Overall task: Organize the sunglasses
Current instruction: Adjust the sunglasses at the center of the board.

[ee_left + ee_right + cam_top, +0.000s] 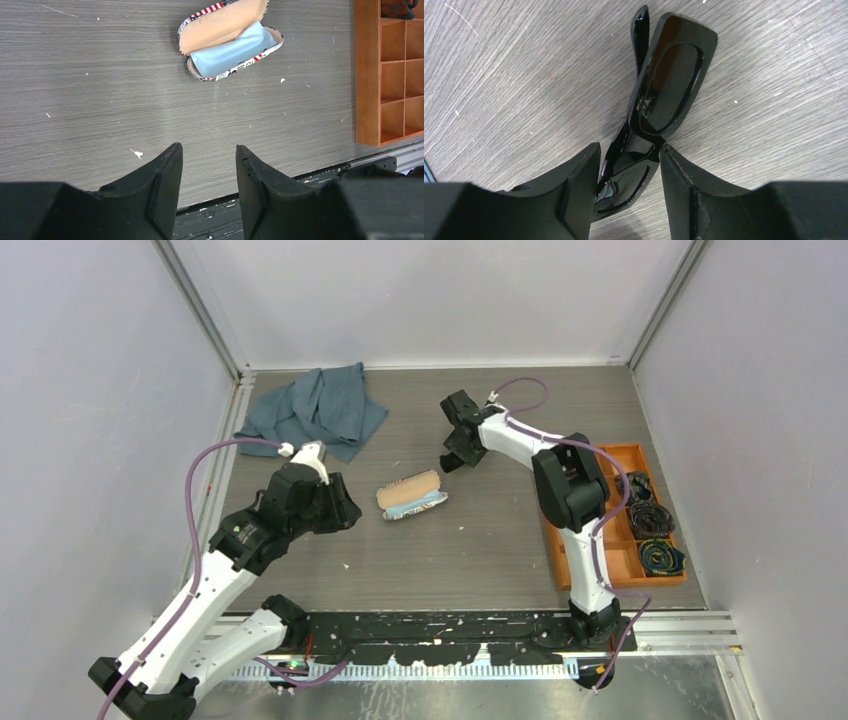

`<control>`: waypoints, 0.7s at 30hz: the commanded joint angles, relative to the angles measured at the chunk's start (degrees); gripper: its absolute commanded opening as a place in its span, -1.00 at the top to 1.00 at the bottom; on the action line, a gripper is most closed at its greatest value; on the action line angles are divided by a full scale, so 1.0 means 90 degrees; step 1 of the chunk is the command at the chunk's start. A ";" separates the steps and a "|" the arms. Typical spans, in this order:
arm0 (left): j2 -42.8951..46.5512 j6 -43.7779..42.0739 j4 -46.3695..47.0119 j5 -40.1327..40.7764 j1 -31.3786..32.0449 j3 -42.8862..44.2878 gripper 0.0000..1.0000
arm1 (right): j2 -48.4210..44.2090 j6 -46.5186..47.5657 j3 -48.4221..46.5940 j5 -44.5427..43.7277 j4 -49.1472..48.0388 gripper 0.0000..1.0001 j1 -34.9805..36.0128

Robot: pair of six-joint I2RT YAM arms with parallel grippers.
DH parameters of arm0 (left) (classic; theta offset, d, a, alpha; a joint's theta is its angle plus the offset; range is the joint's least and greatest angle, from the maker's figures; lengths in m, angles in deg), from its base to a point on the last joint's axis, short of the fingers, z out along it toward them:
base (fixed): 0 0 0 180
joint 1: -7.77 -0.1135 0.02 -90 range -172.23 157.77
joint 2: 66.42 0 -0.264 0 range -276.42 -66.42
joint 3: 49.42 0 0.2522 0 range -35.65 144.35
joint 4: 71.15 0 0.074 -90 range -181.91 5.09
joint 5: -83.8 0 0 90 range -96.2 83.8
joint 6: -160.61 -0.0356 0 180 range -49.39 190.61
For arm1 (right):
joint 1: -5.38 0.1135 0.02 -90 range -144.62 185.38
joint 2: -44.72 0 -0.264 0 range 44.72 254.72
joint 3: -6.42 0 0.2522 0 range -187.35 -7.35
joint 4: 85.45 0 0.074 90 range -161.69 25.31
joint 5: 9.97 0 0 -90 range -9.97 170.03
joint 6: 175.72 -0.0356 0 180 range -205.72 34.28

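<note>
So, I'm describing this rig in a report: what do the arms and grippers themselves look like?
The left arm and right arm have white link shells and bulky black joint housings, each trailed by a purple cable. The left gripper and right gripper are matte black, each with two thick wedge-shaped fingers tapering to blunt tips. A small marking is visible on the left arm's joint housing.

1. The sunglasses' [664, 90] near lens sits partly hidden between the right gripper's [630, 160] fingers.
2. Left wrist view crops the tray [367, 75].
3. The same view crops the case's [225, 30] lid tip.
</note>
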 commanded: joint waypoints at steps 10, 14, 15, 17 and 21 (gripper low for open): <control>0.0017 -0.0044 0.0166 -0.0180 0.0008 0.0032 0.10 | -0.0367 0.1456 0.0640 0.0668 -0.0107 -0.05 -0.0707; -0.0150 -0.0069 0.0211 -0.0271 0.0008 0.0078 0.10 | -0.0176 0.1875 0.0189 0.0575 0.0365 -0.04 -0.0760; -0.0184 -0.0056 0.0228 -0.0282 0.0006 0.0069 0.10 | -0.0139 0.1931 0.0090 0.0548 0.0471 -0.04 -0.0758; -0.0207 -0.0043 0.0265 -0.0315 0.0005 0.0053 0.10 | -0.0120 0.1972 0.0058 0.0595 0.0507 -0.01 -0.0750; -0.0197 0.0004 0.0349 -0.0345 0.0006 0.0001 0.10 | -0.0204 0.1961 0.0218 0.0712 0.0382 0.00 -0.0671</control>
